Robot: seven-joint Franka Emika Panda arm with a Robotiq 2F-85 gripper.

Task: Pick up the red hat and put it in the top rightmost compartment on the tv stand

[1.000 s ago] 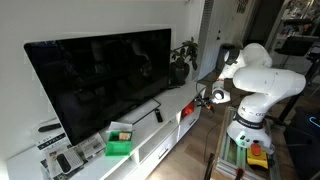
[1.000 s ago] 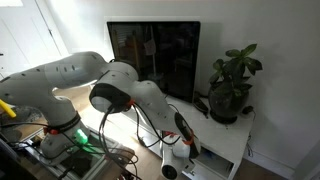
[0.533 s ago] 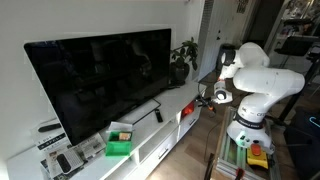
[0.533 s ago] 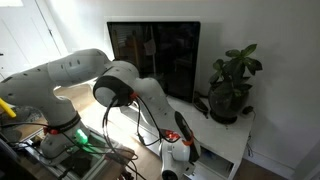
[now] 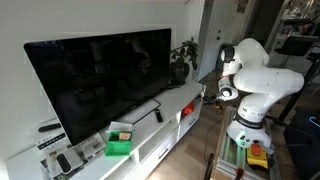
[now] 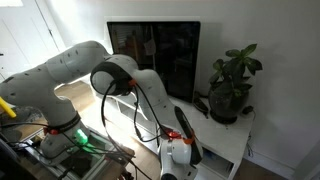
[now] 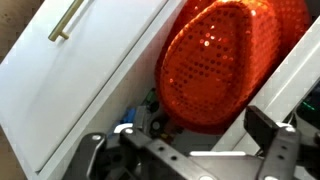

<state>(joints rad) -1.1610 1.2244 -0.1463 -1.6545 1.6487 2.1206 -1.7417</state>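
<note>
A: While one exterior view hides it, the wrist view shows the red hat (image 7: 232,60) sitting inside a white-walled opening of the tv stand (image 5: 170,112).
B: And the gripper (image 7: 182,140)?
A: Fingers spread wide, empty, just before it.

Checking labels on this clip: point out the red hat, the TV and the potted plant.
red hat (image 7: 235,60), wrist view, middle of its dome.
TV (image 5: 105,80), in an exterior view, screen centre.
potted plant (image 6: 232,85), in an exterior view, leaves.

Red hat (image 7: 225,60) is running off the wrist view's top edge. Gripper (image 7: 185,148) is getting cropped at the bottom, but it's open, with no hold on the hat.
</note>
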